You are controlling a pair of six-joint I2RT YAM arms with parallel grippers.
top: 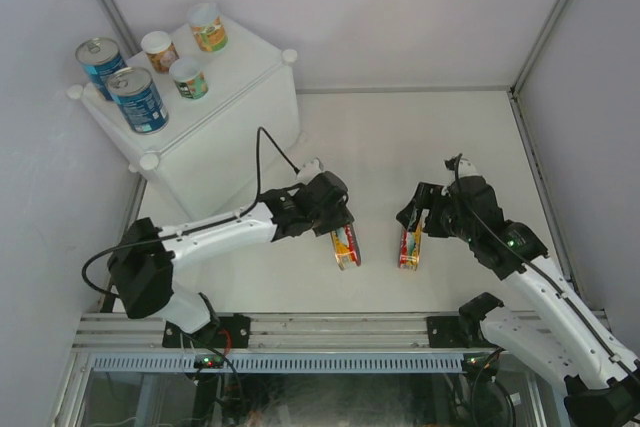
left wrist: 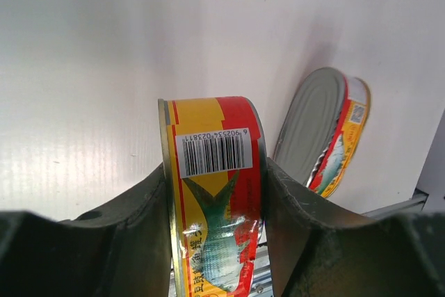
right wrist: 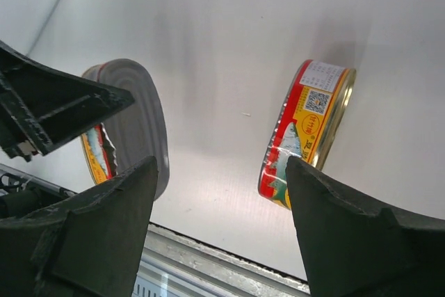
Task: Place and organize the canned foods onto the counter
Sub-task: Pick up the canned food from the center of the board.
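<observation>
1. At the far left, the counter (top: 235, 82), a white box with knobbed corners, carries five cans. Two tall blue-labelled cans (top: 138, 99) stand near its left edge, and three small round cans (top: 189, 78) stand beside and behind them. Its near right part carries no can.
2. The left gripper (top: 342, 221) is clenched on a flat red-and-yellow fish tin (top: 347, 250), which it holds on edge, well apart from the counter. I cannot tell whether the tin touches the white tabletop (top: 400, 137).
3. The second fish tin (top: 411, 245) stands on edge just to the right, at the tip of the right gripper (top: 416, 232). That gripper's jaws are spread and grasp nothing.
4. The step in hand, I judge, is carrying the gripped tin to the counter. To do it well, the arm should lift above the box's rim, swing left, then turn the wrist so the tin lands flat, clear of the tall cans.
5. Only the left wrist view shows the fingers (left wrist: 149, 199) pressing the tin's flat faces, with the barcode uppermost. Only the right wrist view shows the open gap between the right gripper's fingers. Only the overhead view shows the counter.
</observation>
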